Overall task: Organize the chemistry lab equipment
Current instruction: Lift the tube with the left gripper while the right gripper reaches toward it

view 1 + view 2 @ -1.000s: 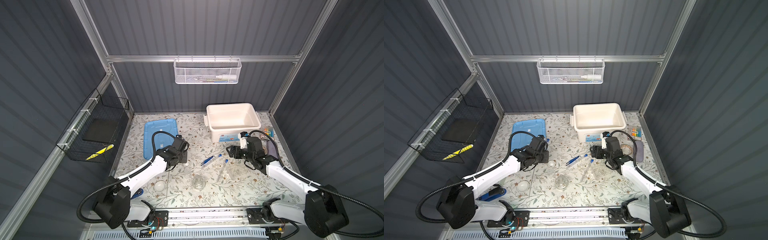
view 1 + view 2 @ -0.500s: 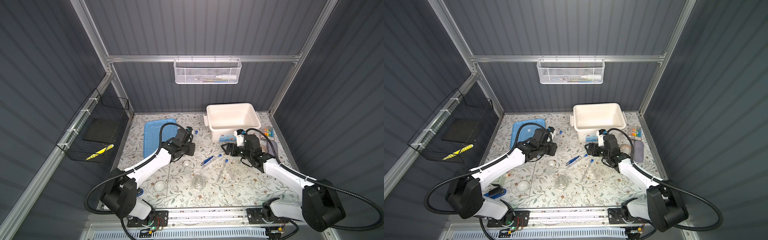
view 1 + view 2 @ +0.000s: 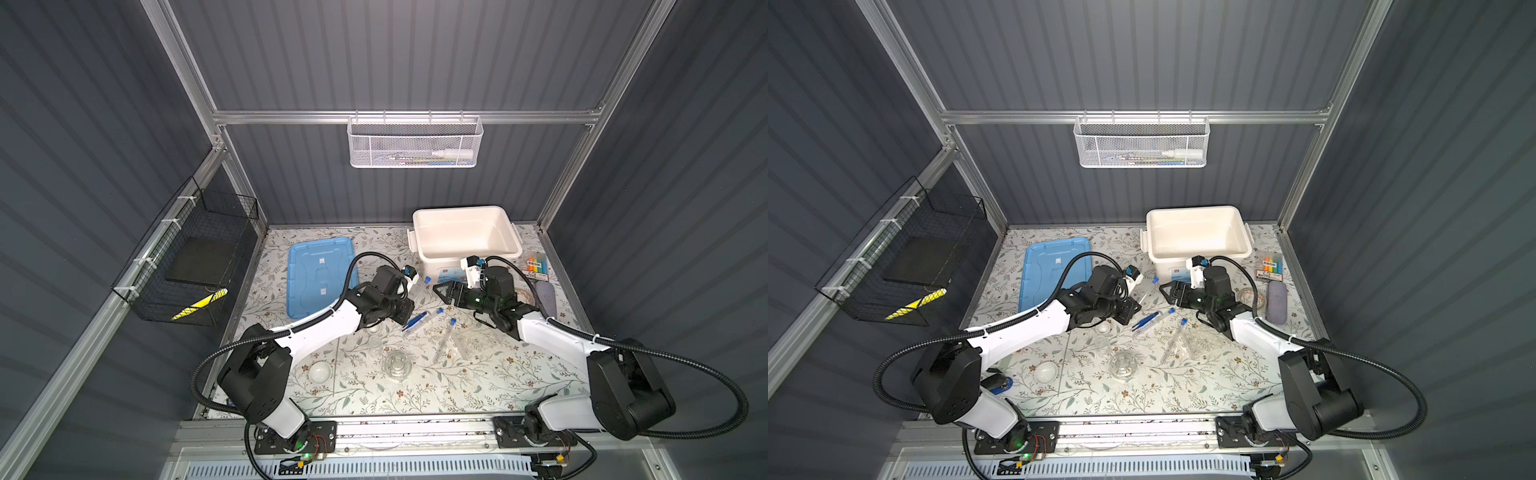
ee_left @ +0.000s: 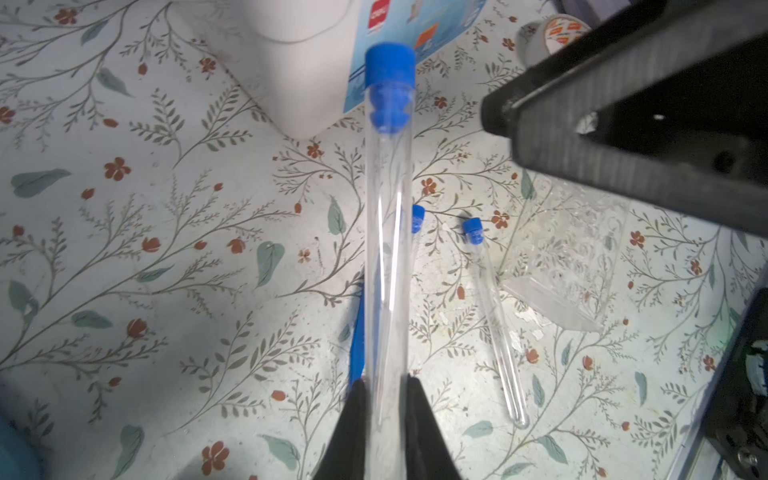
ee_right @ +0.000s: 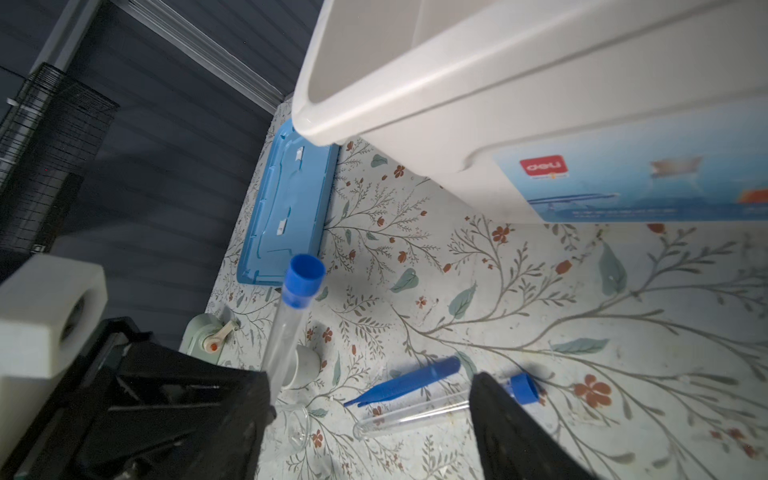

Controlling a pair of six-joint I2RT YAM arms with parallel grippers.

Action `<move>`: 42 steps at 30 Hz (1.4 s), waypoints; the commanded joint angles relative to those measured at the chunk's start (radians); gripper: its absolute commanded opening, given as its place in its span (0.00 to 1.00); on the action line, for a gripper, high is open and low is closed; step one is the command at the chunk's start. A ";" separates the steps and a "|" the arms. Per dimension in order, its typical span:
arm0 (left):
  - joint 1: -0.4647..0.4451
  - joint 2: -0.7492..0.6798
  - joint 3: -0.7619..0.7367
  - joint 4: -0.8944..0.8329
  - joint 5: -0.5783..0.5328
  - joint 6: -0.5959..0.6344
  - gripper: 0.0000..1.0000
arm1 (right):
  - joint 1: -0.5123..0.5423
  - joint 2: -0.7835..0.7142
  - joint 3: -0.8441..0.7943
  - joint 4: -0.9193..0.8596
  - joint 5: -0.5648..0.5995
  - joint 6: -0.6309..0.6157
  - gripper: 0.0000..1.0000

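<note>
Left gripper (image 4: pixel 386 397) is clamped tight on the bottom end of a blue-capped test tube (image 4: pixel 388 208). The tube's up off the floral table (image 4: pixel 166 291), with the cap end aimed toward the white bin (image 3: pixel 461 209). Right gripper (image 5: pixel 370 399) has its jaws spread wide and nothing in them, hanging close to that cap but not touching it. Down on the table a second test tube (image 5: pixel 415 417) lies right beside the blue tweezers (image 5: pixel 409 380), and a third test tube (image 4: pixel 496 324) lies near them. A clear glass piece (image 3: pixel 397 365) and a white dish (image 3: pixel 320 371) sit nearer the front edge.

test tube (image 4: pixel 388 249): clear, blue cap | tweezers (image 5: pixel 409 380): blue | tabletop (image 3: pixel 457 386): floral | bin (image 3: pixel 461 237): white
</note>
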 commanded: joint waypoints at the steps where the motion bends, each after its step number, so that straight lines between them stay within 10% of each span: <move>1: -0.016 0.013 0.012 0.042 0.033 0.070 0.10 | 0.006 0.022 0.040 0.067 -0.076 0.058 0.76; 42: -0.059 0.037 -0.033 0.109 0.047 0.114 0.13 | 0.005 0.038 0.012 0.157 -0.134 0.140 0.22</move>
